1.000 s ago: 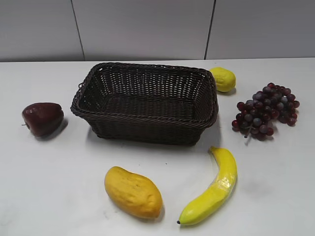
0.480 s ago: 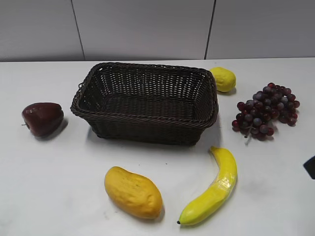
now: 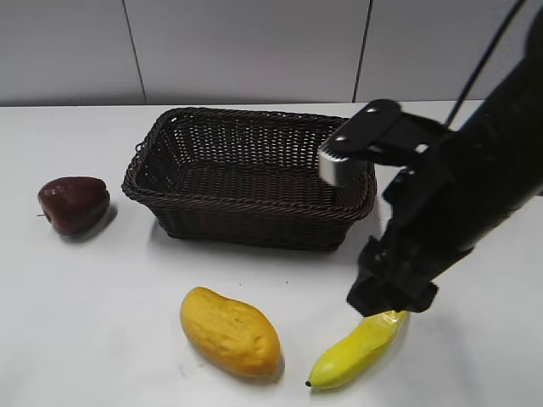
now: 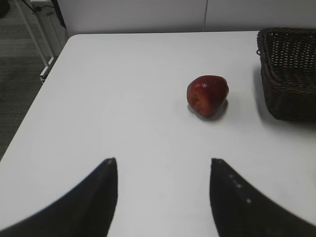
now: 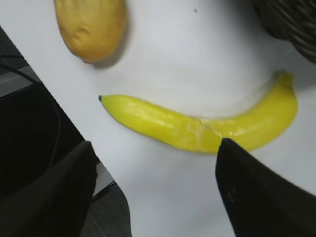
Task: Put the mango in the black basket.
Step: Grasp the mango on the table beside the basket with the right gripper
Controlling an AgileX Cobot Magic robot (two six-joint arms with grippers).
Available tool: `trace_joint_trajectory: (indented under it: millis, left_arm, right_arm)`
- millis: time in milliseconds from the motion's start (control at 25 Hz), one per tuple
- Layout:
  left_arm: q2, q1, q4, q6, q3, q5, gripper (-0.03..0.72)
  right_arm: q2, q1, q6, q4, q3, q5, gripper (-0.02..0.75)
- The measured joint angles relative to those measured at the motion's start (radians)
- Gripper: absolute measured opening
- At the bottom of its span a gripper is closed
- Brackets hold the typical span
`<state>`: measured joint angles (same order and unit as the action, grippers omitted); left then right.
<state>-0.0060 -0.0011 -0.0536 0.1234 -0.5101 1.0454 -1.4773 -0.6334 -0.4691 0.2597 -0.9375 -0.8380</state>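
The orange-yellow mango (image 3: 229, 331) lies on the white table in front of the black basket (image 3: 250, 212); it also shows at the top left of the right wrist view (image 5: 90, 27). The basket is empty. Its edge shows in the left wrist view (image 4: 289, 74) and at the top right of the right wrist view (image 5: 291, 22). My right gripper (image 5: 155, 148) is open and empty, above the banana (image 5: 197, 128), to the right of the mango. In the exterior view the right arm (image 3: 441, 212) hangs over the banana (image 3: 356, 349). My left gripper (image 4: 163, 165) is open and empty over bare table.
A dark red apple (image 3: 73, 203) lies left of the basket, also in the left wrist view (image 4: 207, 95). The right arm hides the table's right side. The table's front edge (image 5: 74, 118) runs near the banana's tip.
The right arm has come in from the right edge and now hangs over the banana, hiding the lemon and grapes. The fruits and basket have not moved.
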Motion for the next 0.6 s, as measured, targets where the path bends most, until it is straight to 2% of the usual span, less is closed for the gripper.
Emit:
trace_joint_trajectory:
  millis: [240, 600]
  left_arm:
    - [0.0, 0.0, 0.0, 0.0, 0.0, 0.0, 0.45]
    - [0.0, 0.0, 0.0, 0.0, 0.0, 0.0, 0.45]
  right_arm:
    - [-0.156, -0.126, 0.034, 0.003, -0.087, 0.027, 0.58]
    - [-0.327, -0.216, 0.047, -0.001, -0.238, 0.021, 0.619]
